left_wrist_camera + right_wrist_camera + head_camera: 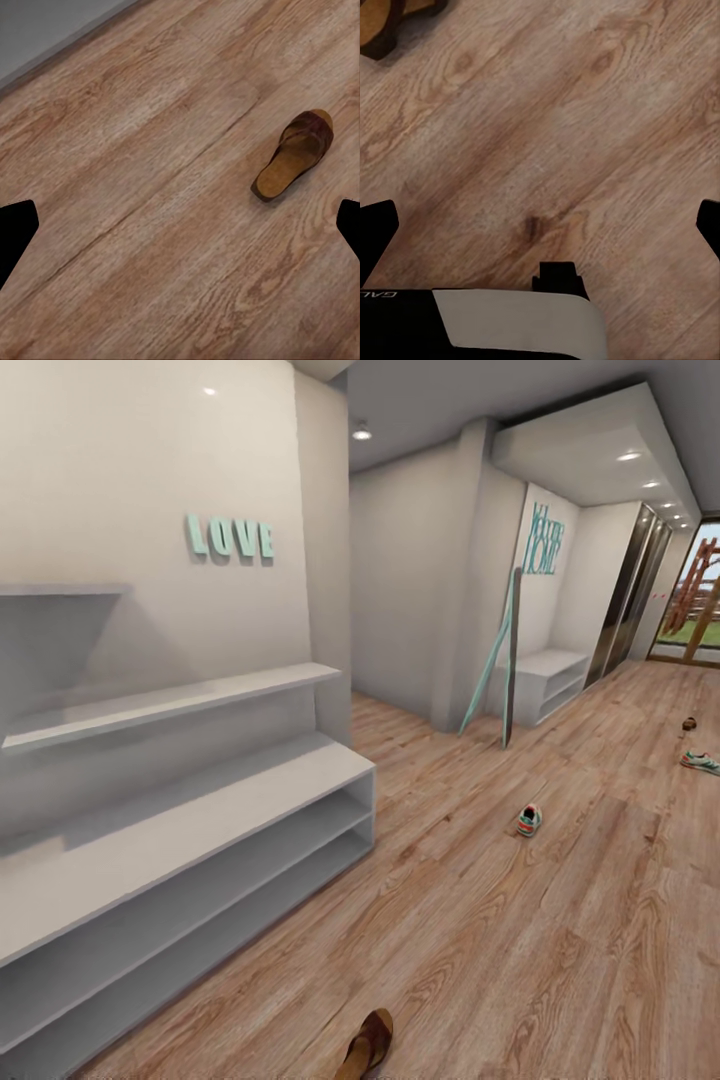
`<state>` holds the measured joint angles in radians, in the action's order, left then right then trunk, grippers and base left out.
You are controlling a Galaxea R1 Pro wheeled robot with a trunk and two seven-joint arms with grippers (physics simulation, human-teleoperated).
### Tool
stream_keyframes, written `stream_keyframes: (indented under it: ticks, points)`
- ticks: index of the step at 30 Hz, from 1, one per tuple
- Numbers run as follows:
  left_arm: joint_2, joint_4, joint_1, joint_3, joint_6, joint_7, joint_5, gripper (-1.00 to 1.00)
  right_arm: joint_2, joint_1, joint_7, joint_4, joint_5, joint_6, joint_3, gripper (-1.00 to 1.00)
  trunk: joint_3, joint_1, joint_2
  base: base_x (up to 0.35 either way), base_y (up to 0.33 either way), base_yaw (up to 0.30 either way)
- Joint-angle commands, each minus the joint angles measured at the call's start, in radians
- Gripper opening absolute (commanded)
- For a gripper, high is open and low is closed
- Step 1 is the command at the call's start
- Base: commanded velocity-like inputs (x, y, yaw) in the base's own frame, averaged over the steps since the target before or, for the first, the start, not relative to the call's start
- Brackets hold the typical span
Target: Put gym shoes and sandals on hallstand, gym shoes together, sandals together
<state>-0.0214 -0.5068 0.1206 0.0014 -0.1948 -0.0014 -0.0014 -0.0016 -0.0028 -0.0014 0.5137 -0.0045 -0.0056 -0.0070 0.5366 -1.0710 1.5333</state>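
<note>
A: So, what do we find on the shoe rack (200, 815)?
B: Nothing. Its two open shelf rows, its flat top and the stepped shelf above all look bare, with the teal LOVE letters (229, 537) on the wall over them.

A: And where are the shoes?
B: All on the wood floor (520, 940). We see one brown sandal (366, 1044) close to us, near the rack's front. One sneaker (528, 820) lies farther down the corridor, and a second sneaker (701, 762) sits well off to the right. Beyond it is a small dark thing (689, 723), too tiny for us to name.

A: How do our pincers stand?
B: In the left wrist view the left gripper (180, 225) has its fingertips wide apart, holding nothing, with the sandal (295, 152) lying flat on the floor (135, 225) ahead. The right gripper (540, 225) is spread just as wide and empty, over the planks (585, 135), a sandal's edge (390, 22) showing near it.

A: Any other furniture?
B: A plain white bench (548, 682) far down the hall.
</note>
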Motion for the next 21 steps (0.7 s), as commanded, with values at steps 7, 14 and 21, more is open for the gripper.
stream_keyframes:
  ticks: [7, 14, 21]
  points:
    - [0.000, 0.002, 0.001, 0.000, -0.003, 0.000, 0.000, 1.00, -0.001, 0.000, 0.000, 0.000, -0.001, -0.001, -0.002, 1.00, 0.029, -0.027, 0.050, 0.000, 0.000, 0.000]
    - [0.000, 0.002, 0.001, 0.001, -0.003, 0.000, 0.000, 1.00, 0.000, 0.000, 0.000, 0.000, -0.002, -0.001, -0.002, 1.00, 0.051, -0.054, 0.099, 0.000, 0.000, 0.000]
    - [0.001, -0.009, 0.001, 0.003, -0.003, 0.000, 0.000, 1.00, -0.001, 0.000, 0.000, 0.004, -0.002, 0.000, -0.001, 1.00, 0.073, -0.081, 0.148, 0.000, 0.000, 0.000]
